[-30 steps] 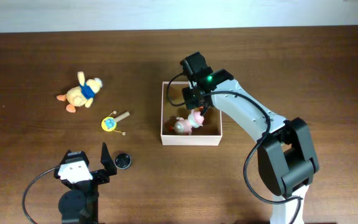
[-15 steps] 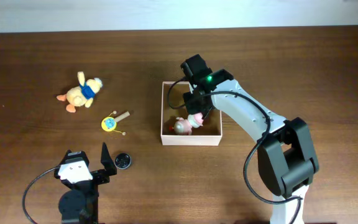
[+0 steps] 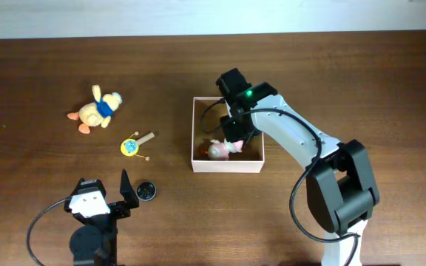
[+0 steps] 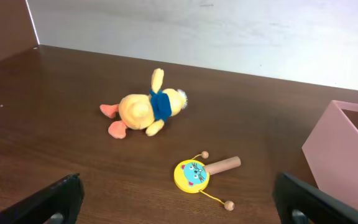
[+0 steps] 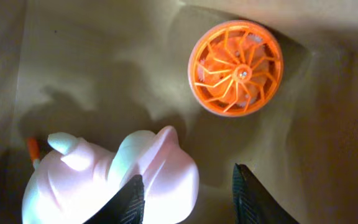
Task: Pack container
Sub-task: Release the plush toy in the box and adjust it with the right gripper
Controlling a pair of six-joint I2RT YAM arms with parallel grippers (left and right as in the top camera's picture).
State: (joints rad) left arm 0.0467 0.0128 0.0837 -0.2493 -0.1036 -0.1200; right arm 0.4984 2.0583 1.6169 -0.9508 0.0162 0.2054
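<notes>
On your tabletop (image 3: 346, 89), the container (image 3: 226, 167) sits at centre. It already holds a pink toy (image 5: 104, 180) and an orange wheel (image 5: 235, 68), under your spread right pincer (image 5: 186, 186). Left to pack, I judge, are the plush duck (image 3: 98, 109), yellow rattle (image 3: 133, 145) and black cap (image 3: 146, 191). Your left pincer (image 4: 179, 196) is spread too.

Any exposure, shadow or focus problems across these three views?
Overhead: table evenly lit and sharp. Left wrist: duck plush in focus, white container wall tinted pink. Right wrist: dim, hard shadows on the container floor, pink toy washed out.
</notes>
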